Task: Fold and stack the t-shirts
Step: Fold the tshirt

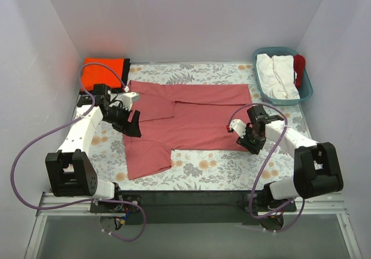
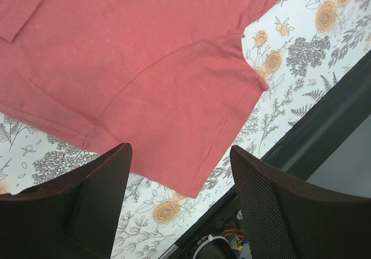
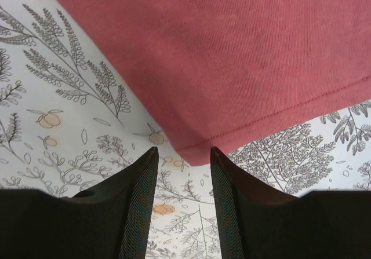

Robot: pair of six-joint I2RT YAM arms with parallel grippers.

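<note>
Left gripper (image 2: 179, 154) hovers spread wide over a sleeve of the rose-red t-shirt (image 1: 197, 120); right gripper (image 3: 183, 154), fingers (image 3: 139, 212) parted, angles down at its hem corner

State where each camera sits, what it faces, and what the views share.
Top external: above and behind, looking down on table, left arm, right arm.
Left wrist: on left arm, looking down past left gripper at rose-red shirt's sleeve.
Right wrist: on right arm, looking past right gripper at the shirt's hem corner.
Shared: the rose-red shirt.

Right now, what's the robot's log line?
rose-red shirt: partly folded | left jaws: open by sleeve | right jaws: open at hem corner | orange shirt: folded
</note>
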